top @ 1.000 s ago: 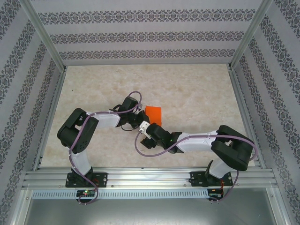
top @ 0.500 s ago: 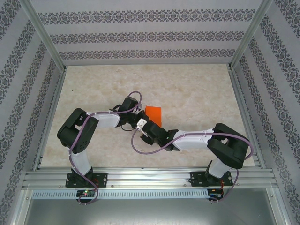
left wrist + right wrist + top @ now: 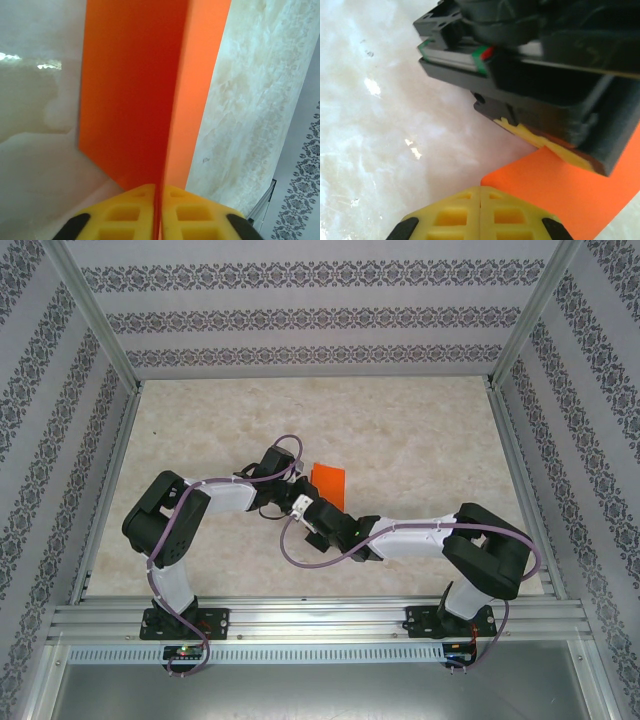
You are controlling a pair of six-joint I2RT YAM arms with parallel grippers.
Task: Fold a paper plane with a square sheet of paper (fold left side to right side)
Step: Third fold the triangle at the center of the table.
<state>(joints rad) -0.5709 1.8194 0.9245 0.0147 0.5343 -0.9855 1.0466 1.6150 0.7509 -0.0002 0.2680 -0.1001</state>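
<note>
Over the last second the right arm has swung in toward the left one, and the right pincer (image 3: pixel 480 190) has closed. Its yellow fingers now meet, with their tips right at a corner of the square sheet of paper (image 3: pixel 328 480). Whether they nip that corner cannot be told. The left pincer (image 3: pixel 158 188) is clamped narrow on the sheet's near edge, where two orange layers meet at a crease. The sheet sits near the middle of the desk (image 3: pixel 420 430).
</note>
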